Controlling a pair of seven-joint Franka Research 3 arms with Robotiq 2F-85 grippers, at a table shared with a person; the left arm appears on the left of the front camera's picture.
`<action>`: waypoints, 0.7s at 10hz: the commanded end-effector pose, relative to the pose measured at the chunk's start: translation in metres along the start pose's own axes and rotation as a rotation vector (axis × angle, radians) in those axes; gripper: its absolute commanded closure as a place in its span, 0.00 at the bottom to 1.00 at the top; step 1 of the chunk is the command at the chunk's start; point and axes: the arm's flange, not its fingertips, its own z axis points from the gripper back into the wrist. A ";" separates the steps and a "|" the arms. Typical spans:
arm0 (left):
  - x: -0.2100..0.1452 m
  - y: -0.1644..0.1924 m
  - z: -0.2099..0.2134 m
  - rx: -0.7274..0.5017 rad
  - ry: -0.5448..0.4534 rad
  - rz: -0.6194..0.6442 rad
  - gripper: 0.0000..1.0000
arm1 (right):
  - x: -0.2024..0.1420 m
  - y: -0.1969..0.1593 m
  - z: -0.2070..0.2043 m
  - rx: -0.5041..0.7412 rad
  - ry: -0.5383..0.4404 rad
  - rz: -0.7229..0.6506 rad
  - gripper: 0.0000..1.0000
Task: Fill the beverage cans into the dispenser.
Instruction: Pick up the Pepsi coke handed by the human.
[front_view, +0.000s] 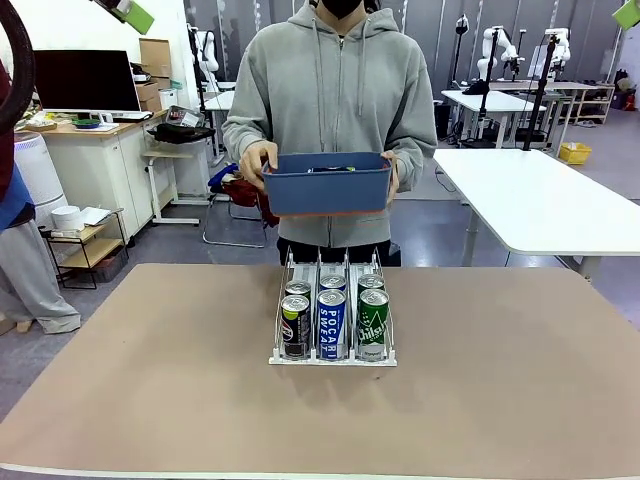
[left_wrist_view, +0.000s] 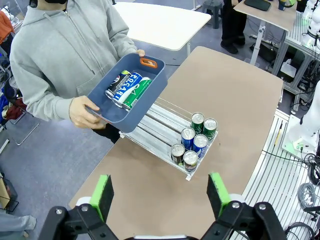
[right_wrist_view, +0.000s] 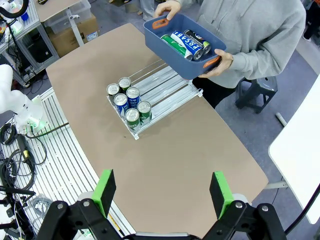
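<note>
1. The left pincer is released. Its green-padded fingers stand wide apart with nothing between them, high over the counter.
2. The right pincer is released in the same way and grasps nothing.
3. The dispenser rests on the counter well ahead of the left pincer, beyond its fingertips. Seen from the right pincer, it also lies well ahead, slightly toward the left-hand finger.
4. The six beverage cans stand upright at the end of the dispenser nearest both pincers. There are two per lane: dark, blue and green.
5. A person holds a blue bin in both hands. The bin is in the air past the far end of the dispenser, farther from both pincers than the rack.
6. The three further beverage cans lie on their sides in the bin, side by side: one dark, one blue, one green.
</note>
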 end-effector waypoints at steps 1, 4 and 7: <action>0.000 0.001 -0.001 -0.002 -0.001 0.001 0.00 | -0.003 0.003 -0.003 0.013 -0.020 -0.001 0.00; 0.000 0.001 -0.001 -0.002 -0.001 0.001 0.00 | -0.003 0.003 -0.003 0.013 -0.020 -0.001 0.00; 0.000 0.001 -0.001 -0.002 -0.001 0.001 0.00 | -0.003 0.003 -0.003 0.013 -0.020 -0.001 0.00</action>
